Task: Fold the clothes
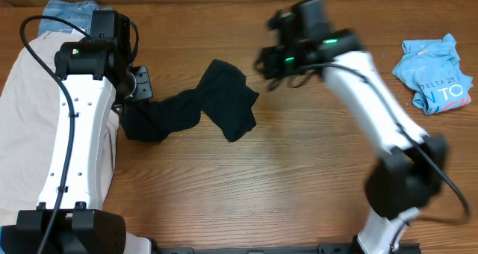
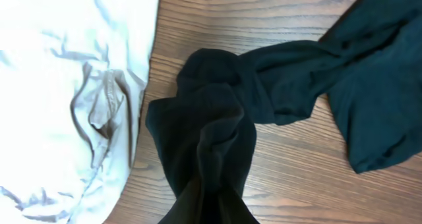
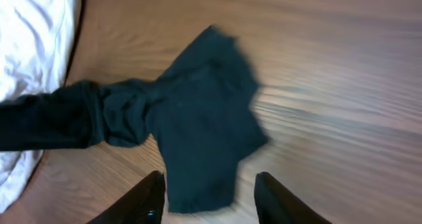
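The left arm (image 1: 81, 131) rises from its base at the near left edge and reaches away along the left side, its black wrist bent toward the middle. The left gripper (image 1: 140, 84) points almost straight down and is closed tight on a bunched end of the black T-shirt (image 1: 160, 119); its fingertips show at the bottom edge of its own wrist view. The right arm (image 1: 370, 90) leans from its base at the near right up and inward, its wrist blurred. The right gripper (image 3: 211, 201) points down, its 2 dark fingers (image 3: 150, 199) parted with nothing between them.
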